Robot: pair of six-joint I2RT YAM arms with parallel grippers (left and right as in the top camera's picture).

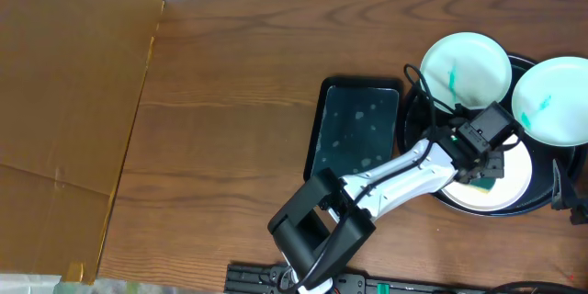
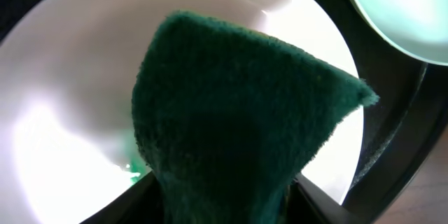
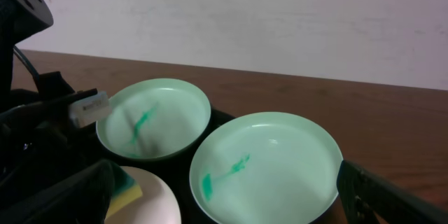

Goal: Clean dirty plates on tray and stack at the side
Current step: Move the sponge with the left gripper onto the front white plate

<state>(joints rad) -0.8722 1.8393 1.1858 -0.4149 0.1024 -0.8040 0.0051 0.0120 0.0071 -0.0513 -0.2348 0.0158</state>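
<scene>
Left gripper [image 1: 485,175] is clamped on a green sponge [image 2: 238,112], held low over the nearest plate [image 2: 70,98] on the round tray [image 2: 388,126]. A trace of teal smear [image 2: 131,168] shows at the sponge's edge. Outward, the back plate [image 1: 466,72] and the right plate [image 1: 553,101] carry full smears. Nothing is stacked on the tabletop [image 1: 230,101], so I judge the task barely begun: one plate under wiping, two untouched.

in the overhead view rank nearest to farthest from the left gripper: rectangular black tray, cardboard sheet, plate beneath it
1. Plate, directly beneath the left gripper and its sponge, on the round tray.
2. Rectangular black tray, just to the left.
3. Cardboard sheet, far left side.
</scene>
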